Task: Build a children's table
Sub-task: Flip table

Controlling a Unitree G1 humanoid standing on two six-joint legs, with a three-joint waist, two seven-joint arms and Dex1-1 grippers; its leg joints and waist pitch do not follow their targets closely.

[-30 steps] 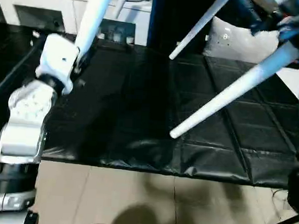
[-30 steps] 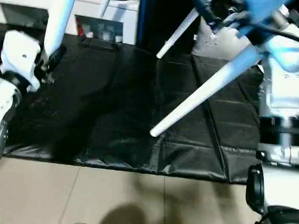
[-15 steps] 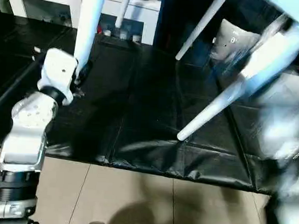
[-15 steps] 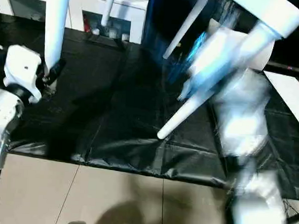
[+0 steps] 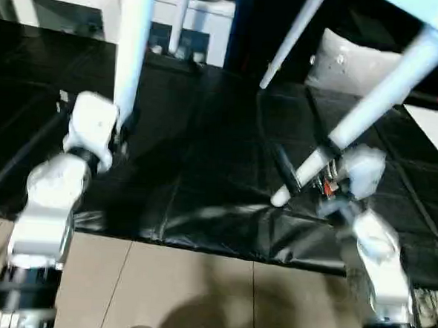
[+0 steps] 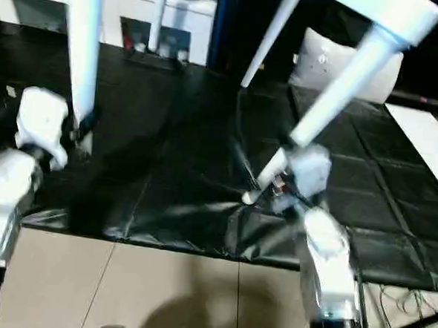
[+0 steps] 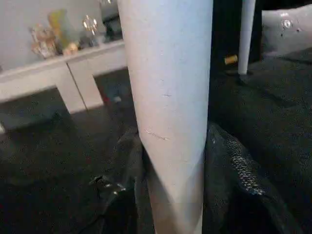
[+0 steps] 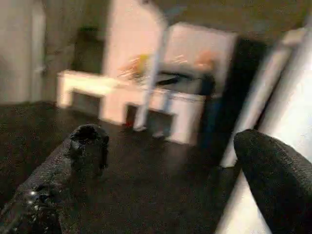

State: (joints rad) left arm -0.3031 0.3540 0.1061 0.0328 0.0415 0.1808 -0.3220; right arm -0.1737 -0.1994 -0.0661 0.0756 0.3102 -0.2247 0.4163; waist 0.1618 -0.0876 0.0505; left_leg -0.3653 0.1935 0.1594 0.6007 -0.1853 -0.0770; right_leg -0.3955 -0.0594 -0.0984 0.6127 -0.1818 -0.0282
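Between the black fingers (image 7: 234, 165) of the left gripper (image 5: 125, 125) stands a white table leg (image 7: 168, 107), clamped near its foot over the black mat (image 5: 204, 156). The right gripper (image 5: 296, 172), spread wide, sits beside the tip of another leg (image 5: 356, 113); the table's top (image 6: 392, 11) is raised at upper right

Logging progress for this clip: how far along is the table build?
Done: four legs sit in the table top. In hand: left gripper clamps one leg; right gripper is open beside the near leg. Left: setting it level on the black mat.
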